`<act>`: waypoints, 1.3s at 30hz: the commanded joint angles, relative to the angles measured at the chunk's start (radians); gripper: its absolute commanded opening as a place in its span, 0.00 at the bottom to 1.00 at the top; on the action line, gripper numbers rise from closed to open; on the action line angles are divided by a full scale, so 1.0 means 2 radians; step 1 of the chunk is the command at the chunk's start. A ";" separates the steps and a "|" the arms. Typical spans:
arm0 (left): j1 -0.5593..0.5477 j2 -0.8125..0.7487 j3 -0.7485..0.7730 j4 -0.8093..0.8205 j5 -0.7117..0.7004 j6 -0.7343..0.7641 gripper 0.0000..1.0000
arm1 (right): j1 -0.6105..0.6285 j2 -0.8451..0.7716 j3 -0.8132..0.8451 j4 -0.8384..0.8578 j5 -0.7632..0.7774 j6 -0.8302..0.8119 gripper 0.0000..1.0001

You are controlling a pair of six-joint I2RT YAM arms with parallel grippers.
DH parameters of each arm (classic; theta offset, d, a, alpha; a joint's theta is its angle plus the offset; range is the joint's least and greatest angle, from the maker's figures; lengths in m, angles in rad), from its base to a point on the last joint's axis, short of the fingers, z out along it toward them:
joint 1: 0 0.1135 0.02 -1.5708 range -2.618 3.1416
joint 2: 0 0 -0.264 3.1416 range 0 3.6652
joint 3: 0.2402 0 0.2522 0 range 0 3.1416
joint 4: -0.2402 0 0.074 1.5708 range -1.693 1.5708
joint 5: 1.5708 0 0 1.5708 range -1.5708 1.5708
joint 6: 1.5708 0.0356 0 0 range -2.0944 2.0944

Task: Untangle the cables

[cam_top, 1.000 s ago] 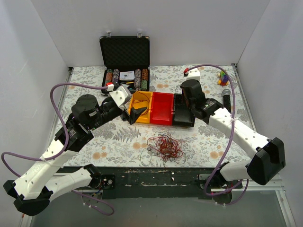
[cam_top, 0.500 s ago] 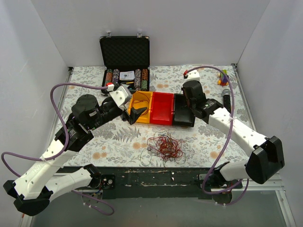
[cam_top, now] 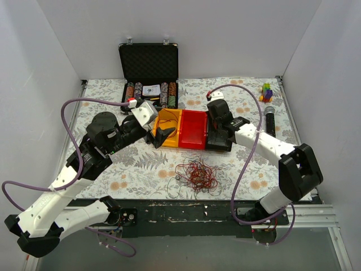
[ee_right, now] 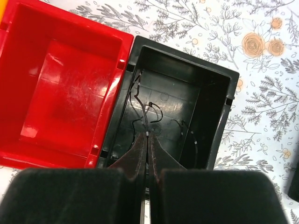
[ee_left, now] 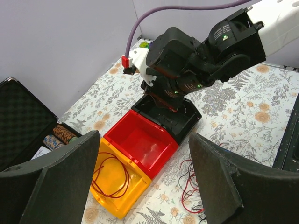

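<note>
The cables (cam_top: 196, 174) lie as a loose nest of thin red, orange and dark wires on the floral cloth in front of three bins; part of the nest shows in the left wrist view (ee_left: 189, 179). A red wire (ee_left: 110, 170) lies coiled in the yellow bin (cam_top: 169, 137). My left gripper (cam_top: 161, 137) is open and empty above the yellow bin's near edge (ee_left: 142, 140). My right gripper (cam_top: 217, 127) hangs over the black bin (ee_right: 219, 116), shut on a thin dark wire (ee_right: 145, 122) that trails into that bin. The red bin (cam_top: 193, 129) holds nothing.
An open black case (cam_top: 149, 73) with poker chips stands at the back. A black microphone (cam_top: 270, 118) and coloured toy blocks (cam_top: 265, 91) lie at the right rear. The table's dark front edge (cam_top: 186, 209) runs just below the nest.
My right arm has swung left and its elbow has folded in, lowering the gripper towards the black bin. The left arm and the nest have not moved.
</note>
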 commanded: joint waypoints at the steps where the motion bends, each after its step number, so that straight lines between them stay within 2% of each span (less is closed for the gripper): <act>1: 0.004 -0.005 0.009 -0.007 0.005 0.002 0.77 | -0.014 0.003 0.007 0.015 0.006 0.027 0.01; 8: 0.004 -0.004 0.006 -0.006 0.009 0.001 0.77 | -0.058 -0.024 -0.060 0.028 -0.021 0.053 0.01; 9: 0.004 -0.003 0.006 -0.006 0.010 -0.001 0.77 | -0.061 -0.022 -0.061 0.027 -0.026 0.055 0.05; 14: 0.006 -0.003 -0.002 -0.010 0.010 -0.009 0.77 | -0.065 0.003 -0.040 0.010 -0.056 0.069 0.39; 17: 0.005 -0.002 -0.009 -0.013 0.011 -0.008 0.77 | -0.067 -0.003 -0.026 0.014 -0.065 0.069 0.48; 22: 0.006 0.002 -0.042 -0.013 0.019 0.005 0.78 | -0.067 -0.044 0.000 0.004 -0.073 0.059 0.52; 25: 0.005 0.007 -0.081 -0.001 0.042 0.005 0.78 | -0.068 -0.092 -0.019 0.010 -0.079 0.069 0.54; 29: 0.005 0.030 -0.137 0.032 0.065 -0.004 0.80 | -0.067 -0.148 -0.064 0.018 -0.089 0.075 0.61; 33: 0.005 0.086 -0.177 0.095 0.081 -0.033 0.81 | -0.068 -0.206 -0.110 0.012 -0.104 0.089 0.62; 39: 0.000 0.216 -0.171 0.169 0.101 -0.071 0.80 | -0.066 -0.286 -0.174 0.022 -0.131 0.100 0.62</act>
